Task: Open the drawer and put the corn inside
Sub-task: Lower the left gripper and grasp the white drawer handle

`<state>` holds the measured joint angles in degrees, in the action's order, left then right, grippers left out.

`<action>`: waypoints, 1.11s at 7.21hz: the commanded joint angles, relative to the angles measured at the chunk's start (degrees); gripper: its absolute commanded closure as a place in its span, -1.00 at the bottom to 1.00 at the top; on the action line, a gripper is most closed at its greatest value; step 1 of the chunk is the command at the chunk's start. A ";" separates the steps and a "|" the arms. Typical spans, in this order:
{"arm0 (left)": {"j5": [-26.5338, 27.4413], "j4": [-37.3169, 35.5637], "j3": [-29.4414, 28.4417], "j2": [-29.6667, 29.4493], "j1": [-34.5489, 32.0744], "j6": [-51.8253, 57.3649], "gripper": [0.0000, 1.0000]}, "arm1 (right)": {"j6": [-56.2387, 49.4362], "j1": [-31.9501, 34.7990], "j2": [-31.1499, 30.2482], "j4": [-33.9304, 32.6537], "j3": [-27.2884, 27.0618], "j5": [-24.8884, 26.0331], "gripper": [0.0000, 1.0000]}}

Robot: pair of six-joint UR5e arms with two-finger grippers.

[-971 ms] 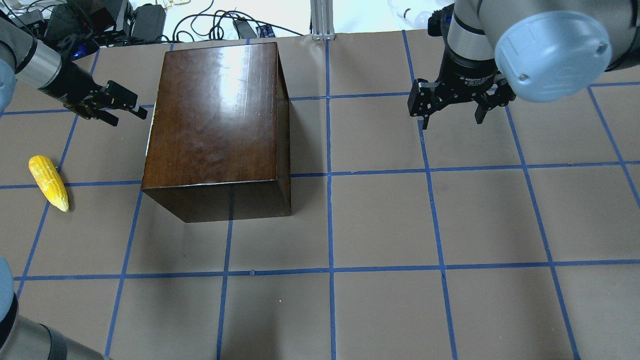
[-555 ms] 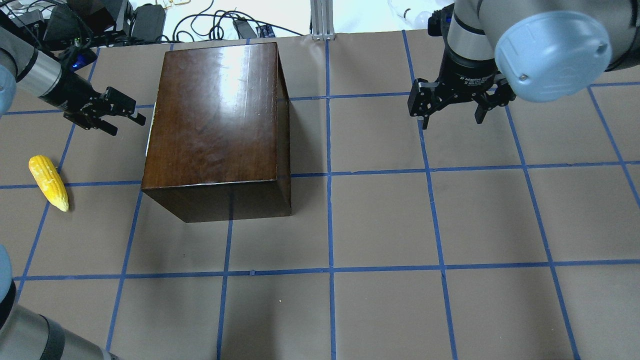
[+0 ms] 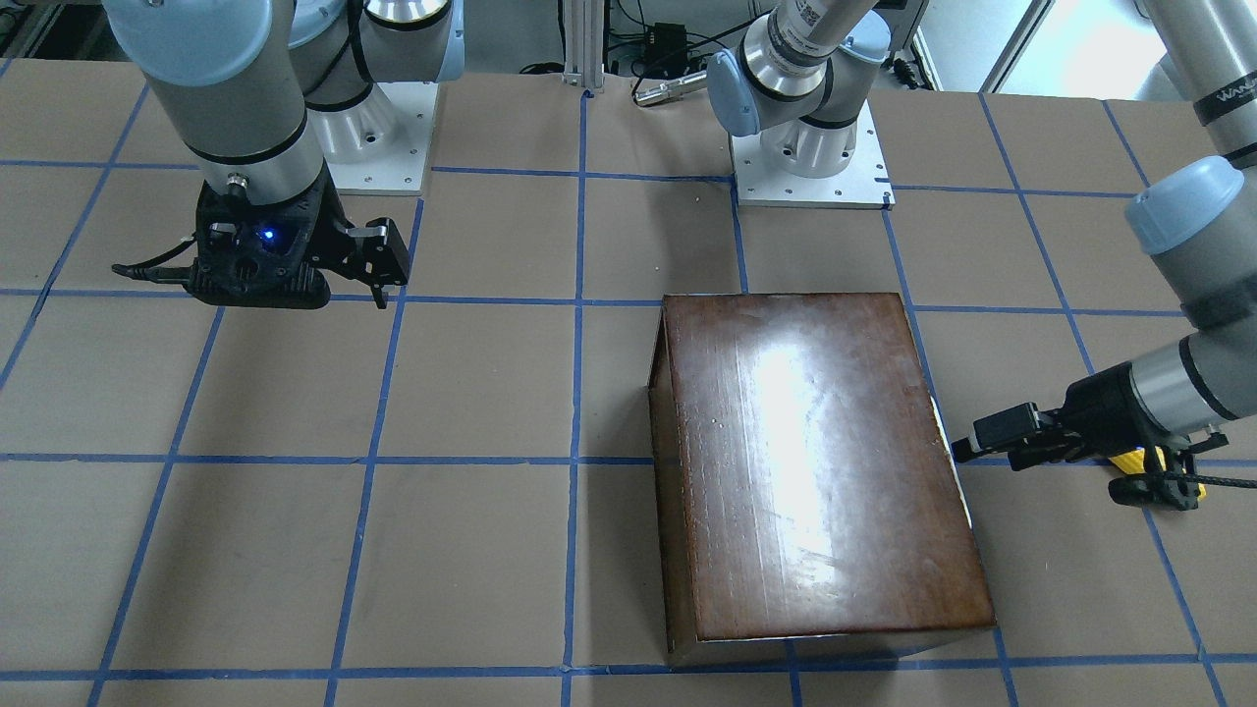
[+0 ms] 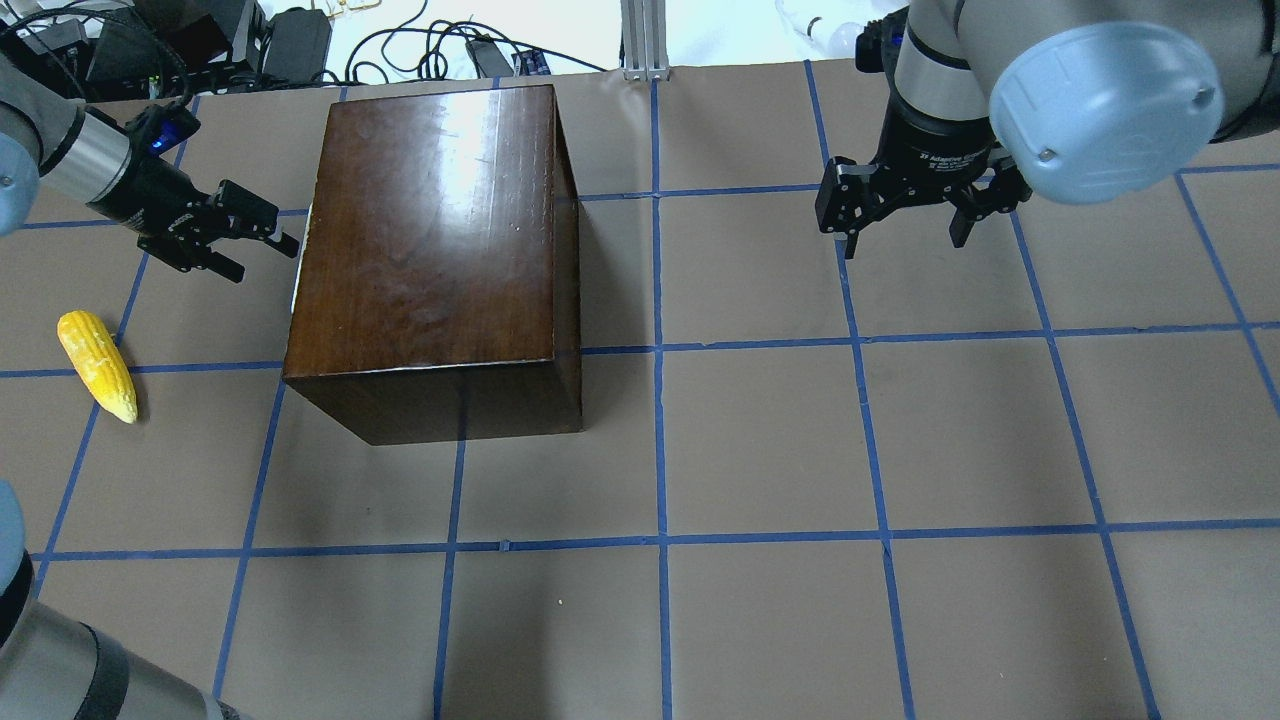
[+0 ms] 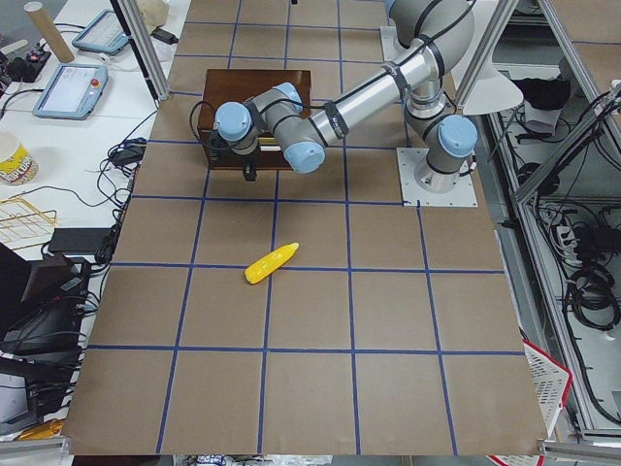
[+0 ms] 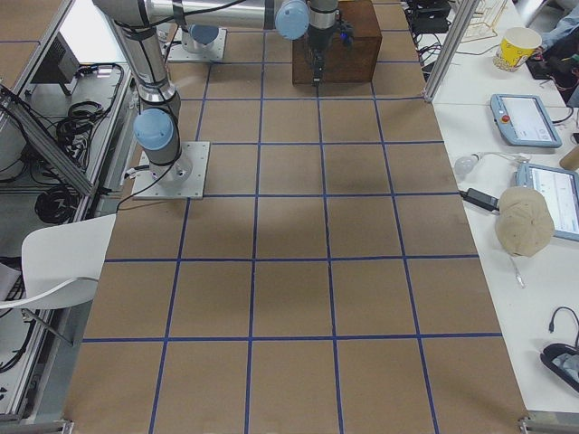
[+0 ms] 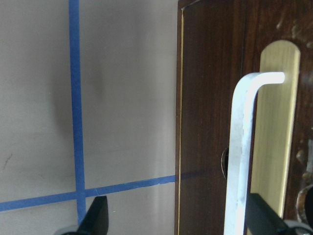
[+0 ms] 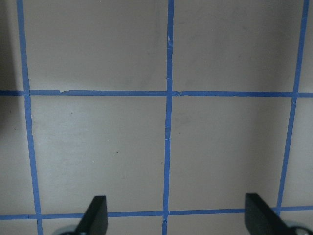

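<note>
Since a second ago the left end effector [image 4: 262,250] has crept closer to the box [image 4: 430,230] and turned a little at the wrist. It now sits just beside the side of the box that faces the surface's left edge. Its jaws stand wide and hold nothing.

The left wrist view shows the drawer [image 7: 210,122] shut, with its dark front panel flush in the box. A pale bar handle [image 7: 242,147] stands out from a brass plate [image 7: 276,137]. The bar falls between the two fingers [image 7: 95,218] but close to the right-hand one. Its long axis runs crosswise to the line along which the jaws close, so they could close across the bar. The opening pull likely needs a small sideways correction and a further reach in first.

The corn [image 4: 97,366] lies on the bare surface [image 4: 760,440] by the left edge, nearer the robot than the left end effector and apart from the box. It runs roughly along that edge, with its tapered tip toward the robot's side.

The right end effector [image 4: 905,240] hangs wide and empty over bare squares near the far edge. It is well away from both the handle and the corn, so the left arm is the better placed for each.
</note>
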<state>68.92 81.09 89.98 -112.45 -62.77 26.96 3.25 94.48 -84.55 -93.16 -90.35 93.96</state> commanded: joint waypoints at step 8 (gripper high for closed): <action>-2.30 0.74 1.77 -0.93 -0.34 -0.06 -1.00 | 0.00 0.00 0.00 0.09 0.00 0.00 -1.00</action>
<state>66.90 81.84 91.36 -113.26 -63.09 26.89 3.25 94.48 -84.55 -93.15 -90.35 93.96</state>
